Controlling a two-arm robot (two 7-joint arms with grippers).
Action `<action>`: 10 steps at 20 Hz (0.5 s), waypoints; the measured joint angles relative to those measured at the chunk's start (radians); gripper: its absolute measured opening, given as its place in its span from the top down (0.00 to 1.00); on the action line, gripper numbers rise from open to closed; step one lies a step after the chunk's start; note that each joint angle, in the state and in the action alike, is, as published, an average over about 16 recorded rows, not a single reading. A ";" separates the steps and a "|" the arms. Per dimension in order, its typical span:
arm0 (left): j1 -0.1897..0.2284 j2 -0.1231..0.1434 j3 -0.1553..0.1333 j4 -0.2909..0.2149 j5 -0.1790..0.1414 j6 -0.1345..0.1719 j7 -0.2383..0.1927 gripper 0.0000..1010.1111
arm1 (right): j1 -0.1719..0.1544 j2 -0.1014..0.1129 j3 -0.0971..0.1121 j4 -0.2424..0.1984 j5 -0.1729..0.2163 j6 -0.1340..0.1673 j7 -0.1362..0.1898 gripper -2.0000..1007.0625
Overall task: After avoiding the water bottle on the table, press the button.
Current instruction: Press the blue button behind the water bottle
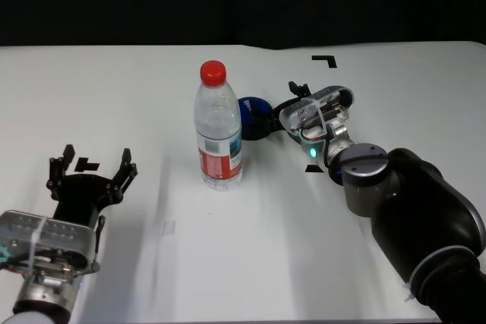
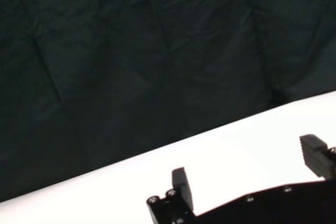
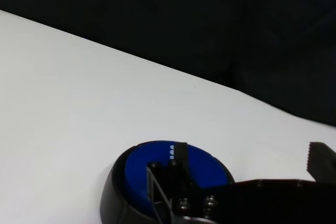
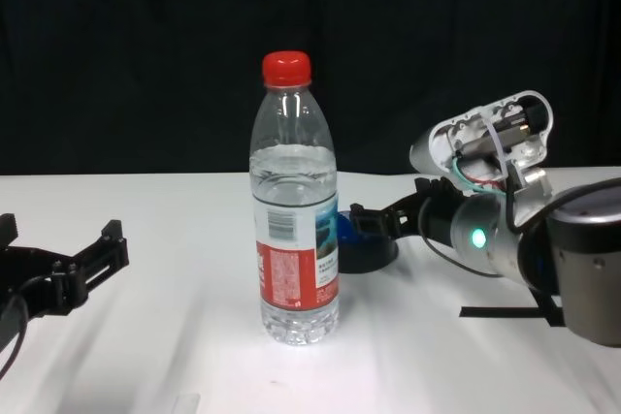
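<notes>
Button (image 1: 253,117) sits on the worktop (image 1: 137,96) just behind the water bottle (image 1: 218,128), at its 1 o'clock. Right tool (image 1: 282,111) at the button's 3 o'clock, fingers apart, one over the blue dome, holding nothing. Risk: sweeping toward 9 o'clock could topple the bottle. Left tool (image 1: 91,169) idle, spread, empty.

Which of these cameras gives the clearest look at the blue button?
The right wrist view: the button fills the foreground, partly under the right gripper. Chest view shows it half hidden behind the water bottle, head view mostly clear of it; the left wrist view misses it.
</notes>
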 joint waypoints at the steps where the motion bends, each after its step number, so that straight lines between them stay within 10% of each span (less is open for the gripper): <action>1: 0.000 0.000 0.000 0.000 0.000 0.000 0.000 0.01 | 0.000 0.000 -0.001 0.001 0.000 0.002 0.001 0.00; 10: 0.000 0.000 0.000 0.000 0.000 0.000 0.000 0.01 | -0.002 0.003 -0.003 0.001 -0.001 0.005 0.006 0.00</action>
